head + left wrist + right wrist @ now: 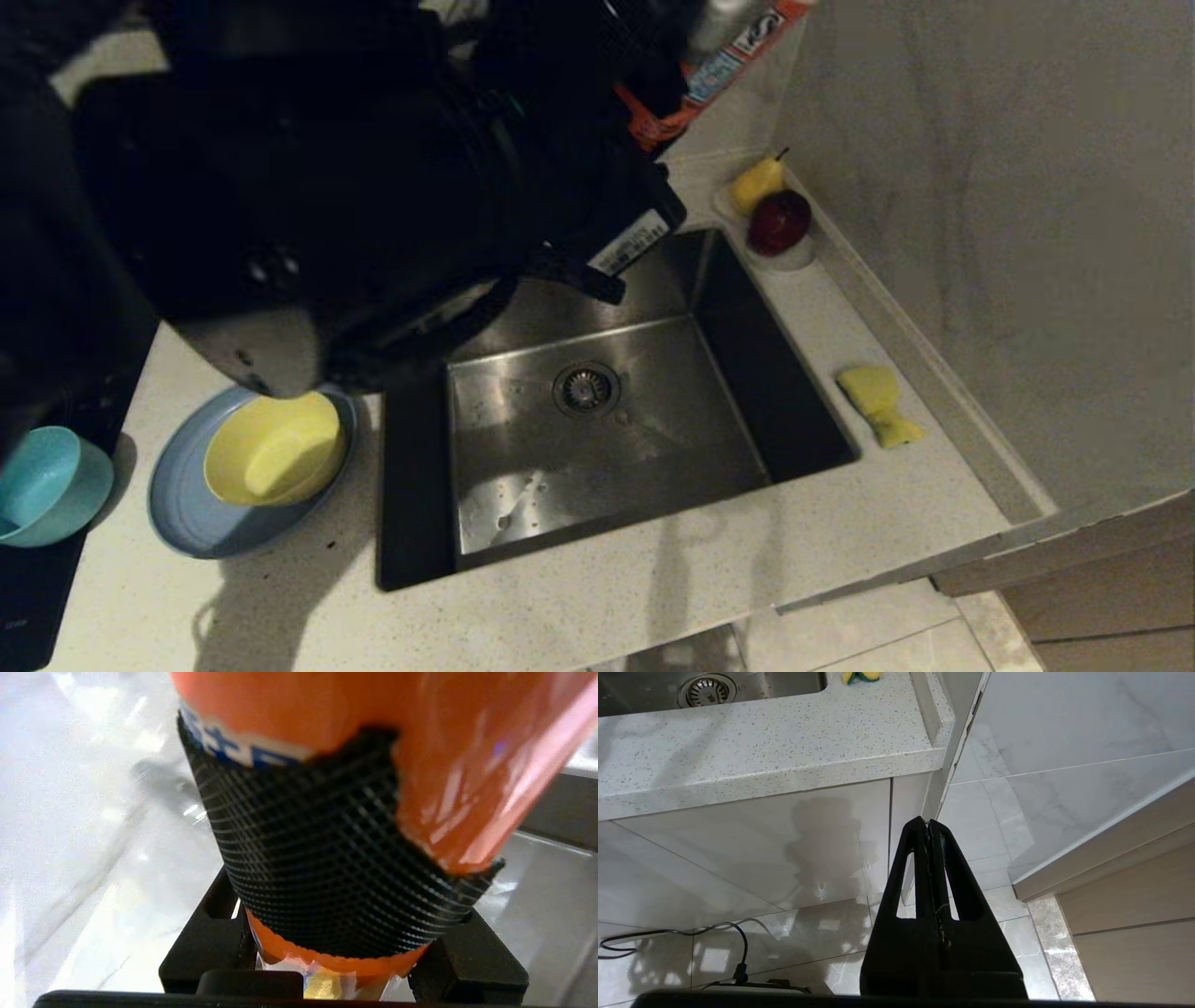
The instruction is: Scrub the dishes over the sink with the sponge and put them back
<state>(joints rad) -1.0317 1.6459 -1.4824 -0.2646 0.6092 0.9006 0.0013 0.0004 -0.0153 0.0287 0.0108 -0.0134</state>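
Observation:
The steel sink point(653, 448) is set in the speckled counter. Left of it a pale-yellow bowl point(275, 448) sits inside the slate-blue plate point(187, 527), and a teal bowl point(47, 485) stands further left. The yellow sponge point(878, 401) lies on the counter right of the sink, also seen in the right wrist view as the sponge point(859, 676). My left gripper point(336, 933) is shut on an orange bottle point(467, 765) with a black mesh band, raised behind the sink; its bulky arm hides the back left. My right gripper point(928, 823) hangs shut and empty beyond the counter edge.
A small white dish point(794, 257) with a yellow pear point(756, 182) and a red apple point(780, 222) stands at the back right corner. A marble wall point(980, 233) runs along the right. A black cooktop point(28, 597) lies far left. A cable point(691, 933) trails on the floor.

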